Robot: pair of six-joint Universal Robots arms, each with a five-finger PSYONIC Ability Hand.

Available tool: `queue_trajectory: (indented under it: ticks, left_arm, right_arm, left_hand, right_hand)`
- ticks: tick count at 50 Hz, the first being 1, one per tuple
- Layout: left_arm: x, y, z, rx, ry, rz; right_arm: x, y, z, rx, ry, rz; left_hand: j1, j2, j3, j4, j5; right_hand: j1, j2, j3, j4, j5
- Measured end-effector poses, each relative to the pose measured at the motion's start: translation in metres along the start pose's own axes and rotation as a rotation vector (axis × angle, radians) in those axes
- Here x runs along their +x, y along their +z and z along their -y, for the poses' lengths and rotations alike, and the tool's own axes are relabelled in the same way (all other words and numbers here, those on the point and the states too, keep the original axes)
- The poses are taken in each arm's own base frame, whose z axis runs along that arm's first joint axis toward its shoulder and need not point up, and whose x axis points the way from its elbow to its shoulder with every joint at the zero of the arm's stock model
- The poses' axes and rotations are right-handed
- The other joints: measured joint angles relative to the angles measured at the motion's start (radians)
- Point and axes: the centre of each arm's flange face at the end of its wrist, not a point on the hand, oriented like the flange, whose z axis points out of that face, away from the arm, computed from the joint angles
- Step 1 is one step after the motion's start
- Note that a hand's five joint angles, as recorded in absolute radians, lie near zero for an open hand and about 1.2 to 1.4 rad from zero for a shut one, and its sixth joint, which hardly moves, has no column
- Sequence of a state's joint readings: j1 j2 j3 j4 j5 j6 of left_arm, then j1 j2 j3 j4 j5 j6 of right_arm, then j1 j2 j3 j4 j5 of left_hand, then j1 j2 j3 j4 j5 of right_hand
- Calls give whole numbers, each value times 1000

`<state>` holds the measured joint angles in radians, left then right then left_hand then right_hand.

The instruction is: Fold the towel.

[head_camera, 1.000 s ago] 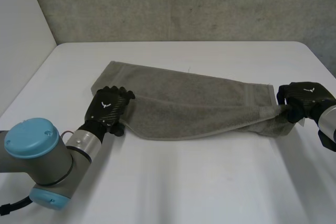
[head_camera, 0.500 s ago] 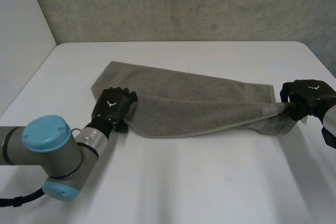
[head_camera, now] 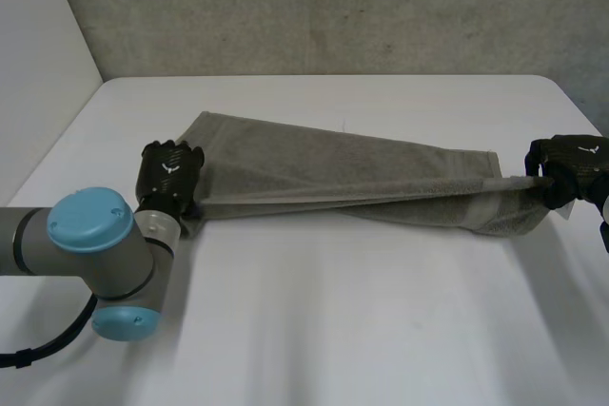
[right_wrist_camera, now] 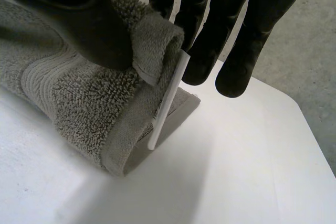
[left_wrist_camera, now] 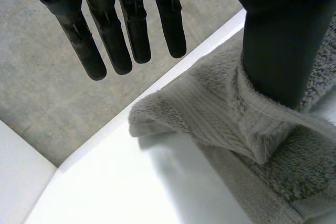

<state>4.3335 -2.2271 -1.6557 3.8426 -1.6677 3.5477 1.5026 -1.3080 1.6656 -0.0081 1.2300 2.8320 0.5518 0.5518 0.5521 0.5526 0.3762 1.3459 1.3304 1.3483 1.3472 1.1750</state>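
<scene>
A grey towel (head_camera: 343, 173) lies stretched across the white table (head_camera: 333, 320), folded lengthwise, its near edge drawn taut between my two hands. My left hand (head_camera: 169, 170) is at the towel's left end. In the left wrist view its fingers (left_wrist_camera: 110, 35) are straight and clear of the cloth, while the thumb (left_wrist_camera: 275, 40) is hooked inside the towel's fold, behind the hem (left_wrist_camera: 210, 108). My right hand (head_camera: 574, 161) is at the towel's right end. There its thumb (right_wrist_camera: 79, 19) and fingers pinch the corner of the towel (right_wrist_camera: 79, 98), next to a white label (right_wrist_camera: 168, 98).
A concrete wall (head_camera: 333, 7) stands behind the table's far edge. The table's right edge runs close to my right hand. Bare tabletop lies in front of the towel and beyond it.
My left hand has moved left and back along the towel's left end. The right hand has moved right, and the towel's near edge has been pulled straight and taut.
</scene>
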Motion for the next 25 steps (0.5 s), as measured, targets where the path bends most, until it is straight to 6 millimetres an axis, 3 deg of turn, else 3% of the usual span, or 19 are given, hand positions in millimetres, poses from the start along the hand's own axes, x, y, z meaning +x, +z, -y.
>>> queue_trajectory:
  ticks: [17,21,25]
  left_arm:
    - [-20,-11,17,19,30,34]
    - [-22,-17,18,16,38,30]
    - [-23,-21,15,3,55,27]
  right_arm:
    - [8,1,0,6,2,-23]
    - [8,1,0,7,3,-25]
    - [8,1,0,6,3,-24]
  left_hand:
    - [21,21,20,19,14]
    - [129,129,123,123,116]
    - [463,465,463,464,460]
  right_hand:
    - [4,0,0,0,0]
    - [4,0,0,0,0]
    - [4,0,0,0,0]
